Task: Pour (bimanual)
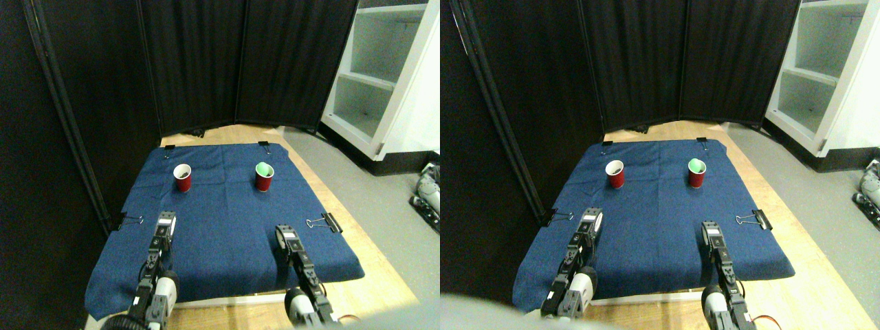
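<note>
Out on the blue cloth both red cups, left cup and green-lined right cup, stand upright and ungrasped, left gripper and right gripper well short, their openings unreadable, pouring all ahead.

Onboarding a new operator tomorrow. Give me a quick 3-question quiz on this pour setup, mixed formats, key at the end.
1. True or false: the left cup and the right cup touch each other.
2. Multiple choice: what do both cups stand on? A) bare wood B) blue cloth C) white shelf
3. Short answer: is either cup held by the left gripper or the right gripper?

Key
1. False: they stand apart, side by side near the far edge.
2. B
3. No: both grippers sit near the front of the cloth, well short of the cups.
</note>
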You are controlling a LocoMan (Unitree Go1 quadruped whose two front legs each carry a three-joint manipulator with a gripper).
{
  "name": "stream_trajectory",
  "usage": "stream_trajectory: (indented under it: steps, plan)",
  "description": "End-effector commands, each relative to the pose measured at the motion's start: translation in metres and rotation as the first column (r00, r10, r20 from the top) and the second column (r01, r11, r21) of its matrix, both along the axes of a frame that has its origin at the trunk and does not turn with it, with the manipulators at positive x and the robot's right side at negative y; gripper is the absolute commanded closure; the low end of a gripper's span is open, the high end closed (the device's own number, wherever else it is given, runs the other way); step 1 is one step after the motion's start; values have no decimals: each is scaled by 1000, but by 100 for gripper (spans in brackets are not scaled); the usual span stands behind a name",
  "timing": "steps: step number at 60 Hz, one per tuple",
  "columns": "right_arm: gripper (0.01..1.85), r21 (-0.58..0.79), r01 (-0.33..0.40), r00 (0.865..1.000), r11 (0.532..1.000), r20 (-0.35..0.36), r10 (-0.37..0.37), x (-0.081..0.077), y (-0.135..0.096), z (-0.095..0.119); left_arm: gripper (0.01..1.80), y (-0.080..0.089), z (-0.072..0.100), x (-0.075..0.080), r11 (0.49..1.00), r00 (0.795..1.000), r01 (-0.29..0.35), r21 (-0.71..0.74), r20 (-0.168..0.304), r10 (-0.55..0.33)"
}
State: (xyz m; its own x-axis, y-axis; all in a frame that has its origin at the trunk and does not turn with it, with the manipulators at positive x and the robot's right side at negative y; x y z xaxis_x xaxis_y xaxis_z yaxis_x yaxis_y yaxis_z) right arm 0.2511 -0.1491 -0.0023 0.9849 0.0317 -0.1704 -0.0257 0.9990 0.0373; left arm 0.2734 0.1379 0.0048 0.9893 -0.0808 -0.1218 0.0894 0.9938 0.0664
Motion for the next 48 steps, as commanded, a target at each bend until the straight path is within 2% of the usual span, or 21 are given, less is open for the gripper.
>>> stream_trajectory:
  steps: [1, 6, 18, 19, 21, 23, 28, 30, 33, 34, 35, 41, 48]
  plan:
    - [153, -9, -5, 1000, 1000, 29, 5, 1, 1, 4, 148, -1, 4, 1, 1000, 1000, 6, -3, 30, -6]
    - [153, -12, 11, 1000, 1000, 7, -11, 0, 1, 4, 148, -1, 4, 1, 1000, 1000, 3, 8, 25, -3]
    - [153, -7, -3, 1000, 1000, 21, 3, 2, 2, 4, 148, 2, 3, 3, 1000, 1000, -12, 1, 17, 12]
    - [153, -8, -4, 1000, 1000, 22, 4, 2, 2, 4, 142, 2, 3, 4, 1000, 1000, -15, 10, 12, 15]
    - [153, -9, -3, 1000, 1000, 23, 4, 3, 2, 4, 113, 1, 4, 3, 997, 998, -63, 41, -5, 63]
    - [153, -11, -5, 1000, 1000, 24, 5, 3, 2, 4, 100, 1, 5, 3, 996, 997, -74, 54, -12, 75]
    - [153, 1, -13, 999, 1000, 35, 13, 4, 3, 5, 84, 0, 5, 4, 995, 996, -94, 22, -10, 94]
    - [153, 1, -24, 999, 1000, 48, 24, 5, 3, 5, 85, 0, 5, 5, 996, 996, -91, 12, -2, 91]
    - [153, 12, -39, 997, 999, 68, 38, 9, 3, 6, 98, 0, 5, 7, 997, 997, -80, -4, 17, 80]
    - [153, 12, -39, 997, 999, 68, 38, 9, 3, 6, 98, 0, 5, 7, 997, 997, -80, -4, 17, 80]
    - [153, 16, -32, 997, 999, 74, 30, 11, 4, 8, 108, 0, 5, 9, 997, 997, -73, 3, 35, 73]
    - [153, 39, -29, 996, 999, 84, 25, 18, 6, 16, 122, -1, 8, 15, 998, 997, -46, -43, 58, 48]
    - [153, 41, -55, 992, 998, 113, 50, 25, 9, 24, 121, -2, 13, 20, 998, 997, -53, -43, 60, 55]
